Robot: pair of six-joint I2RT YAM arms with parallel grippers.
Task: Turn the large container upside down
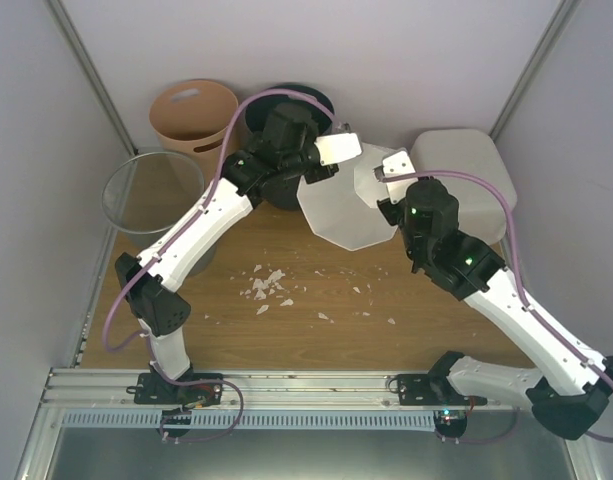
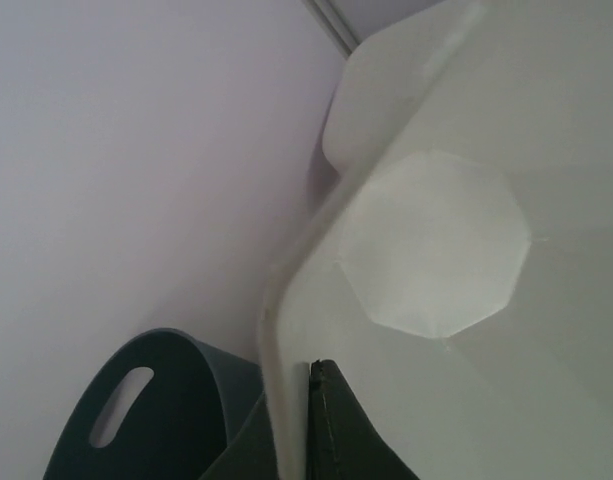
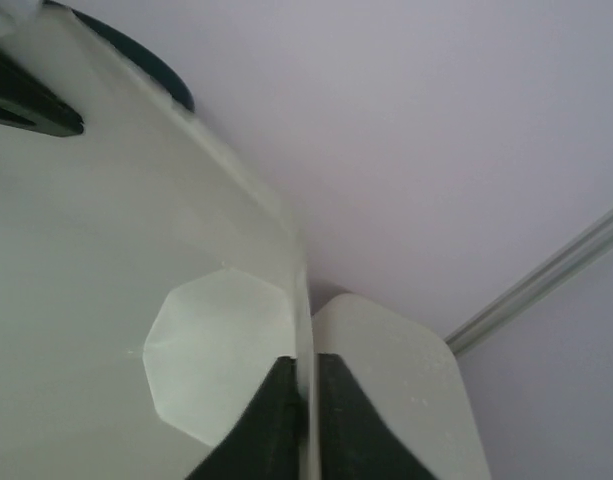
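Right wrist view: the right gripper is closed, its fingers pinching the rim of the tall white faceted bin. The left gripper clamps the opposite rim, probably so the two arms share the tipped bin's weight; its interior faces both wrists. Just beyond the right fingers, beside the bin and near the back wall, rests the large container. A smooth closed face seems uppermost, suggesting it is mouth-down; its long axis cannot be told.
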